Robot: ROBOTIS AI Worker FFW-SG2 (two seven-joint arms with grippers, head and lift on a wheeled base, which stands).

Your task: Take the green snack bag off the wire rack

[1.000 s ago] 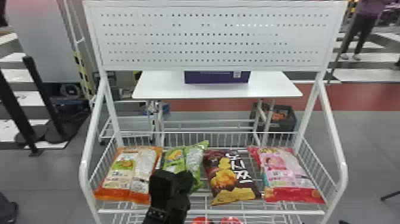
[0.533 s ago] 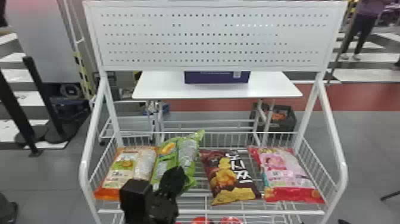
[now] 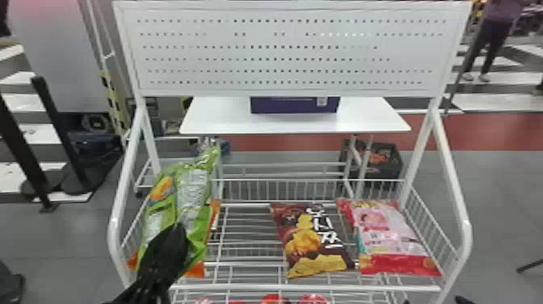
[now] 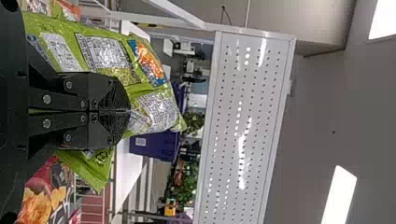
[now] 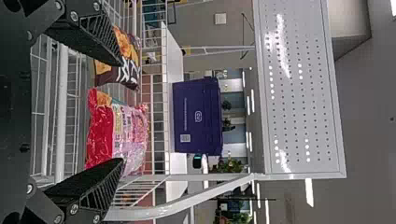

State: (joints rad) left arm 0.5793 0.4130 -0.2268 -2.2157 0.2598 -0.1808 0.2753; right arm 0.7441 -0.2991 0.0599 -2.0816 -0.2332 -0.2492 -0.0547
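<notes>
My left gripper point(image 3: 171, 238) is at the lower left in the head view, holding the green snack bag point(image 3: 194, 190) raised over the rack's left side, partly in front of the orange bag. In the left wrist view the left gripper's fingers meet at their tips point(image 4: 130, 111), pinching the green bag point(image 4: 105, 51), which spreads out on both sides of them. The wire rack point(image 3: 242, 250) holds the other bags. My right gripper point(image 5: 122, 112) stands open in the right wrist view, its fingers apart before the rack's right part.
A brown snack bag point(image 3: 313, 242) and a pink-red bag point(image 3: 388, 238) lie on the rack's middle and right. The orange bag point(image 3: 198, 269) sits behind the green one. A white perforated panel point(image 3: 283, 48) stands above; behind it a white table point(image 3: 226, 121) bears a purple box point(image 3: 295, 106).
The left gripper has moved leftward with the green bag, lifting it from beside the brown bag to in front of the orange one. The other bags remain in place.
</notes>
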